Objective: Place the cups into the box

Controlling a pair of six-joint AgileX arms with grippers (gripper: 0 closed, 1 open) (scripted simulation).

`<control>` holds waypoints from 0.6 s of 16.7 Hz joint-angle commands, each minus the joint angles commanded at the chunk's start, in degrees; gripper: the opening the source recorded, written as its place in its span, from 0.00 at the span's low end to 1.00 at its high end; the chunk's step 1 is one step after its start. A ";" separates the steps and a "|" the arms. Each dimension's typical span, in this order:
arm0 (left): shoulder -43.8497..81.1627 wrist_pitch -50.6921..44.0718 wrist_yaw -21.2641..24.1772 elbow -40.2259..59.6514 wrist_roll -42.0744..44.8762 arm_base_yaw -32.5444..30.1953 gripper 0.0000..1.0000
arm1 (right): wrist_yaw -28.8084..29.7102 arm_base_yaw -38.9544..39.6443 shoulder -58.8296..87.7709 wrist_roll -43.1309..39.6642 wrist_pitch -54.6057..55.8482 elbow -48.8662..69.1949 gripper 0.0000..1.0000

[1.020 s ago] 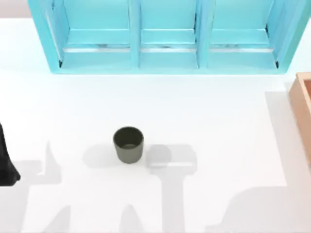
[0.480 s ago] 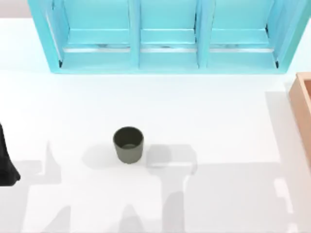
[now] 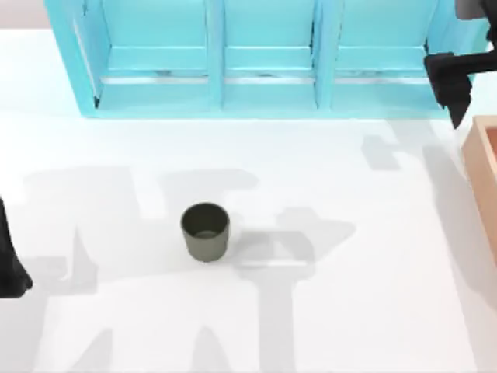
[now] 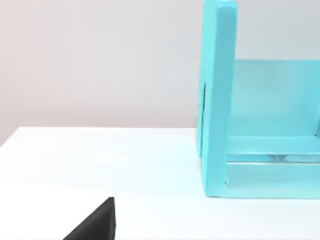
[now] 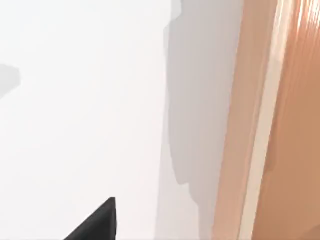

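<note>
One dark olive-grey tapered cup upright mid-table, outside tan wooden box.
Right gripper near box, claw state untellable; advise a centred, level grasp.

Matte black angular right gripper, blocky w/ tapered tip; plain black left arm edge, no markings.
</note>
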 joint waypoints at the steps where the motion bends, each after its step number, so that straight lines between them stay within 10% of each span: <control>1: 0.00 0.00 0.00 0.00 0.00 0.00 1.00 | 0.81 4.53 2.98 4.53 0.28 3.11 1.00; 10: 0.00 0.00 0.00 0.00 0.00 0.00 1.00 | 6.74 35.92 25.04 38.07 4.15 26.18 1.00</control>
